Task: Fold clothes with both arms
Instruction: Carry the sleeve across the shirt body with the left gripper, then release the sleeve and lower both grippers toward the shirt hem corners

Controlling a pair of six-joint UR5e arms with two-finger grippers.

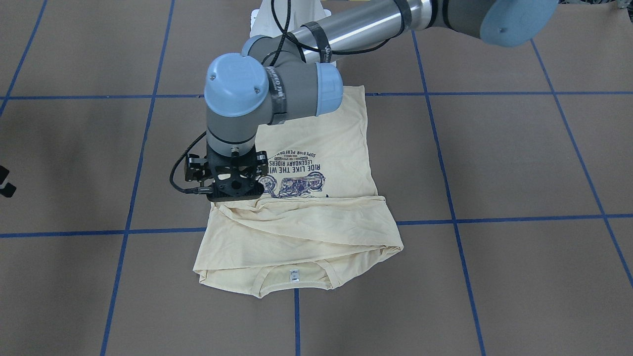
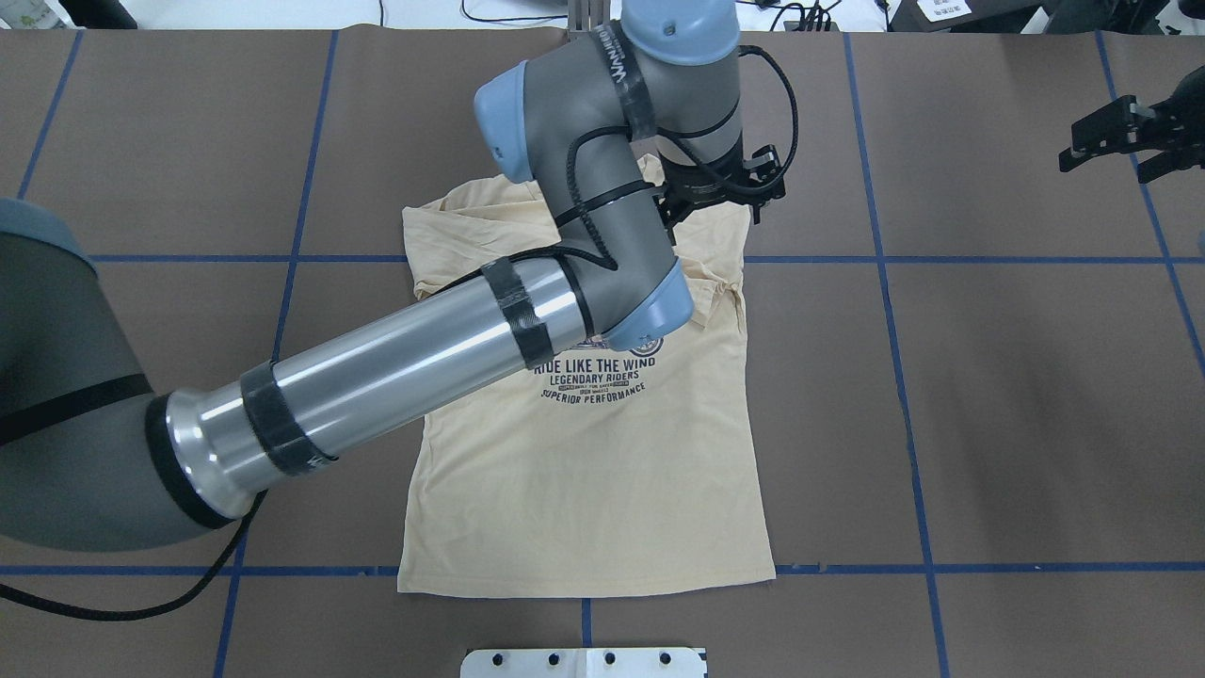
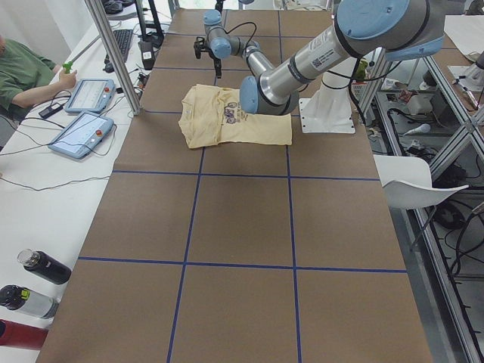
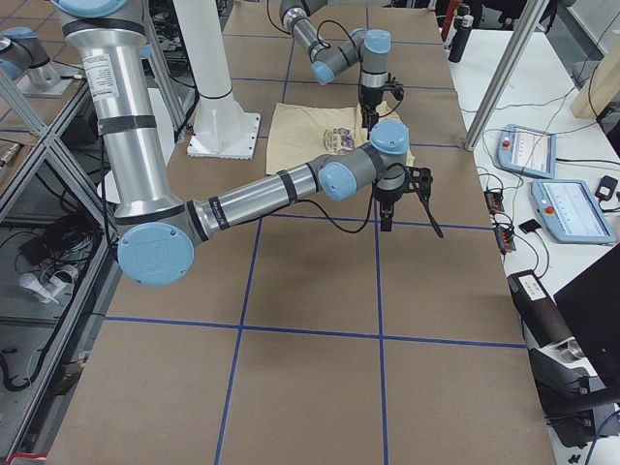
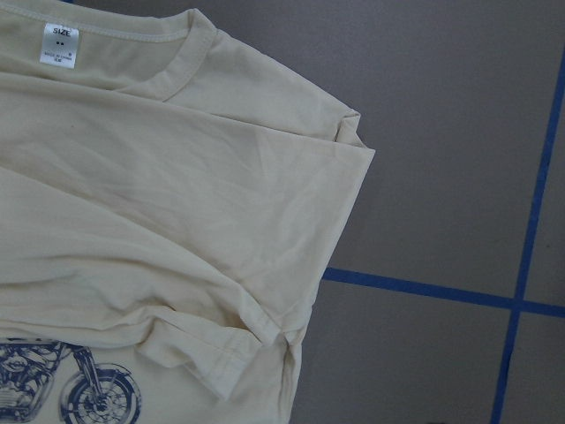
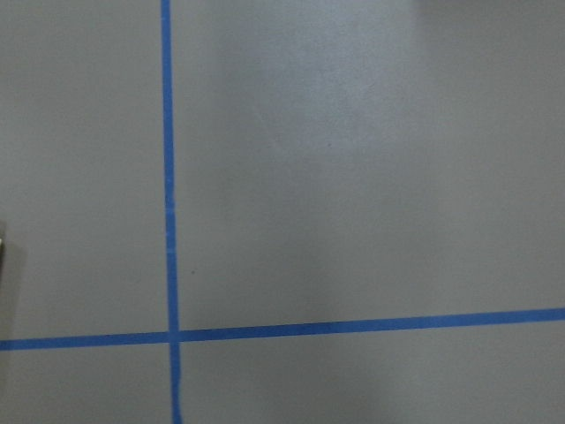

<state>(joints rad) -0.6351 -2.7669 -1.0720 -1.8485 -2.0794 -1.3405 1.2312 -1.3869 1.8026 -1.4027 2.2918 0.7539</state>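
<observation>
Overhead exterior gave the clearest lettering. On the T-shirt [image 2: 584, 471] the navy print [image 2: 595, 379] read "RIDE LIKE THE WIND", "LEGENDARY RIDERS", "SUPERIOR PERFORMANCE". The white neck label [image 5: 62, 44] read "SIZE", and its smaller marks were too fine to read. White lettering on the left arm [image 2: 395, 367] straps was also illegible.

The shirt lay flat at mid-table, hem toward the robot and collar away from it, with its sleeves folded across the chest. The left gripper [image 1: 233, 190] pointed down over one folded shoulder edge. Its fingers were spread apart. The right gripper [image 2: 1125, 141] hung well apart from the shirt over bare table, its fingers also spread wide.

The table [image 2: 988, 377] was covered in brown sheet, gridded with blue tape [image 2: 1036, 258]. A side bench held two control tablets [image 3: 79, 132] and bottles [image 3: 41, 266], with a seated person [image 3: 19, 72] beside it.
</observation>
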